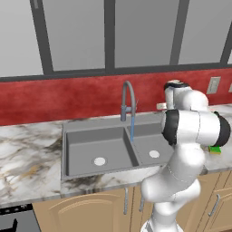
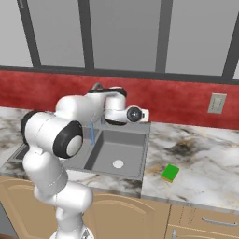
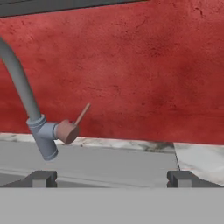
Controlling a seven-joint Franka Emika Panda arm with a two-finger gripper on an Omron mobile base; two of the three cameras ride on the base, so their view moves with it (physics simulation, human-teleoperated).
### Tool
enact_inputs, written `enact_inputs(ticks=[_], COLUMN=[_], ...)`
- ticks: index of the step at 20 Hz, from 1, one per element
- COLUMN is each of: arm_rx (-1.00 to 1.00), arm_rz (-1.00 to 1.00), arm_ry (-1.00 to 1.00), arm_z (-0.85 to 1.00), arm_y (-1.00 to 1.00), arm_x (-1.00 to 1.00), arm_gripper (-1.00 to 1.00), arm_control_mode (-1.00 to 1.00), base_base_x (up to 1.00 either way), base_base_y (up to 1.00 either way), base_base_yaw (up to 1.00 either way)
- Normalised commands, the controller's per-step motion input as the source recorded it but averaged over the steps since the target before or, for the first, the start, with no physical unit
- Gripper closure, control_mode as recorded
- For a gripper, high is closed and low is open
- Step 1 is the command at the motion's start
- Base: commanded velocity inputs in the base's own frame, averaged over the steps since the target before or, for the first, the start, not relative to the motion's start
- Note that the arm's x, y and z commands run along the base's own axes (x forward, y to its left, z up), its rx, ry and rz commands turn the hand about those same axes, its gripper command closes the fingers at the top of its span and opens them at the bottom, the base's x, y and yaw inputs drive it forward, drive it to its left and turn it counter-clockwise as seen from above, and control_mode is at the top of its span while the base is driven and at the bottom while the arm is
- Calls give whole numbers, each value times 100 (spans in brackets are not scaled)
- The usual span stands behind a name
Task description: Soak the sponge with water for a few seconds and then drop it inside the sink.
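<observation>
The small flat rectangular sponge (image 2: 170,173), bright green on top with a yellow layer beneath, lies flat on the marbled white-and-brown stone counter (image 2: 205,154), just to the right of the grey rectangular double-basin sink (image 2: 122,151). In the left base view the sponge (image 1: 215,150) peeks out at about 4 o'clock from the arm's dark elbow joint, mostly hidden behind it.

The white arm's two-finger gripper (image 3: 112,178) hangs above the back rim of the sink and faces the red backsplash wall (image 3: 131,74), well apart from the sponge. In the right base view the sponge sits at roughly 5 o'clock from the white hand (image 2: 133,114), down on the counter and nearer the front edge. The two dark fingertips (image 3: 42,178) stand far apart, at 7 and 5 o'clock of the hand view, with nothing between them.

The arched grey faucet (image 1: 127,100) rises at the back of the sink over the central divider, and a thin light-blue stream of water (image 1: 132,128) falls straight from its spout. In the hand view the faucet's reddish-brown lever handle (image 3: 73,126) sits at 9 o'clock, tilted up to the right. Each basin has a round pale drain (image 1: 99,161).
</observation>
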Motion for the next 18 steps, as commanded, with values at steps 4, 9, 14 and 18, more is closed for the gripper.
enact_inputs(ticks=[4,9,14,18], arm_rx=[-2,0,0,0], arm_rz=[0,0,0,-1], arm_ry=[12,15,13,15], arm_z=[30,36,41,42], arm_y=[-8,-15,-16,-10], arm_x=[-64,-65,-62,-56], arm_gripper=[-100,-100,-100,-100], arm_control_mode=[-100,-100,-100,-100], base_base_x=[0,0,0,0], base_base_y=[0,0,0,0], base_base_yaw=[0,0,0,0])
